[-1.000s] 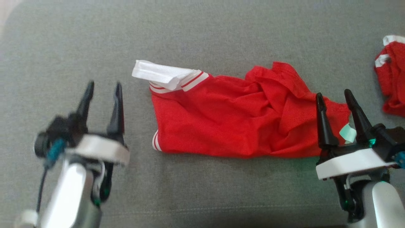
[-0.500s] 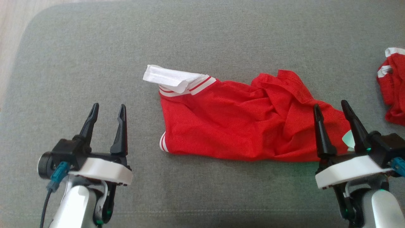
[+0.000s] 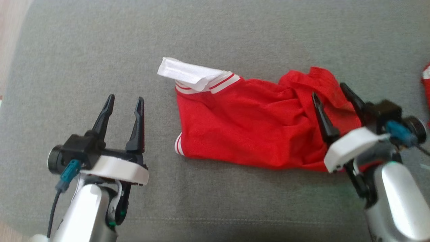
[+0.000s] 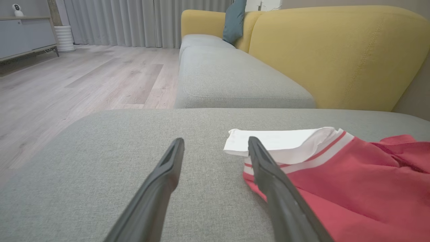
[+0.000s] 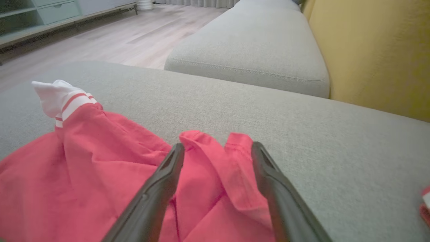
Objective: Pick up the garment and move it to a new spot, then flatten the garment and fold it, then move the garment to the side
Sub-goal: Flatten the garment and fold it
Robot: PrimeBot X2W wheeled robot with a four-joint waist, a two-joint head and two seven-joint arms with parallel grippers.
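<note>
Up and in from the lower right swings the right gripper point(image 3: 328, 90), and now it leans leftward over the crumpled right end of the red garment point(image 3: 242, 127). Its fingers are spread wide and grip nothing. From its own wrist view the two dark fingers straddle a raised red fold; whether they touch it I cannot tell.

Over on the other side, the left gripper point(image 3: 125, 97) keeps about the same station as half a second ago. Its jaws stand wide apart and empty as it hovers over the bare grey cushion point(image 3: 235, 33), just left of the garment's striped hem. Its wrist view puts the right-hand finger in front of the white trim.

The garment lies stretched left to right across the middle of the cushion, smoother on its left half, bunched and ridged on its right. A white flap point(image 3: 188, 72) edged with red stripes pokes out at its upper left corner, folded over on itself.

At the far right edge, a sliver of a second red piece point(image 3: 427, 94) sits well apart. Beyond the cushion, the wrist views take in another grey seat point(image 4: 235, 77), a yellow backrest point(image 4: 336, 50), a teal pillow point(image 4: 234, 20) and a pale wooden floor point(image 4: 84, 77).
</note>
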